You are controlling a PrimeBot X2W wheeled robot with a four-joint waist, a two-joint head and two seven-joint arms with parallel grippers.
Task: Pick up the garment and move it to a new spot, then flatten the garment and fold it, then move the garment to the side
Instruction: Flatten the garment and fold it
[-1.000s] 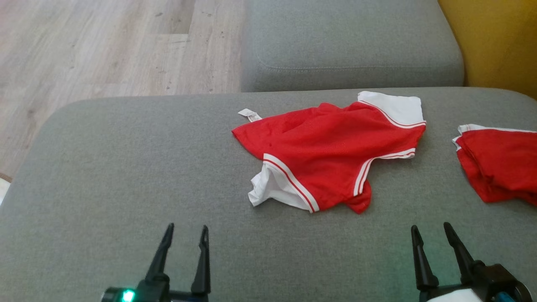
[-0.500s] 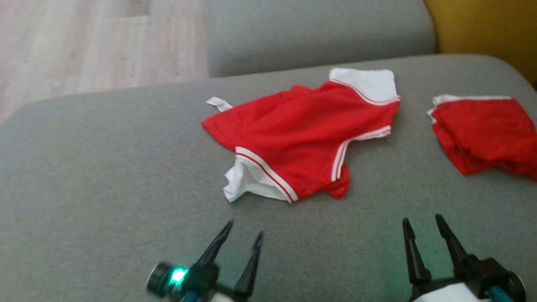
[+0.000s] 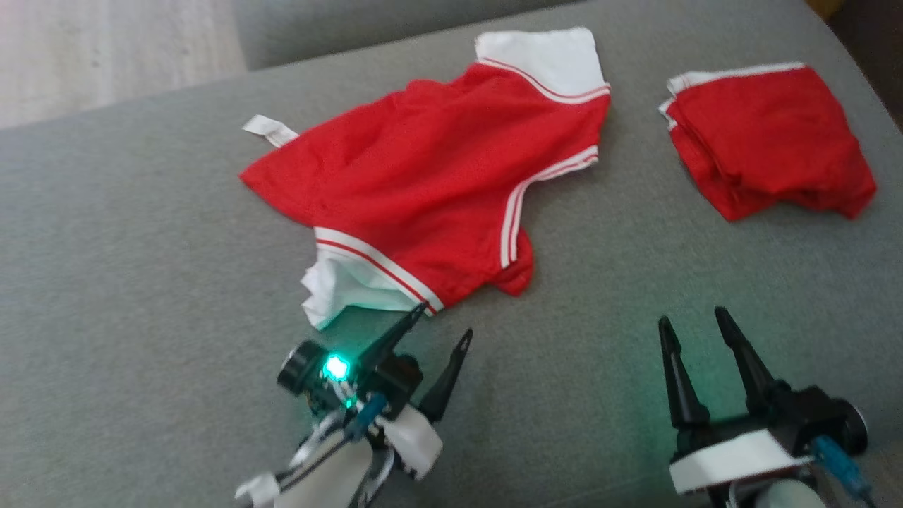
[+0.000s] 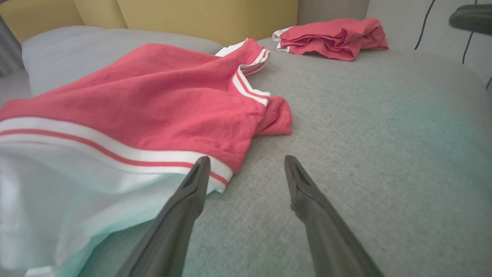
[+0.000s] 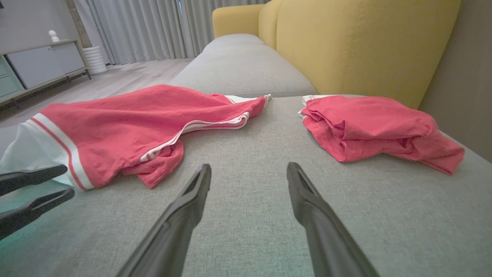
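Observation:
A crumpled red garment (image 3: 430, 176) with white sleeves and white striped trim lies spread on the grey cushion (image 3: 141, 282); it also fills the left of the left wrist view (image 4: 134, 104) and the right wrist view (image 5: 127, 127). My left gripper (image 3: 443, 323) (image 4: 246, 163) stands open at the garment's near hem, its left fingertip just touching the striped edge, nothing between the fingers. Further right, my right gripper (image 3: 690, 321) (image 5: 248, 169) is open over bare cushion, apart from the cloth.
A second red garment (image 3: 765, 137) (image 5: 376, 129) (image 4: 330, 36) lies folded at the far right of the cushion. Yellow sofa backrest (image 5: 365, 42) rises behind it. Another grey cushion (image 5: 238, 73) continues beyond; wooden floor (image 3: 106, 49) lies at the far left.
The camera has tipped down and turned, shifting the whole picture. My left gripper has reached forward and right to the garment's near hem. The right gripper stays open and has barely moved.

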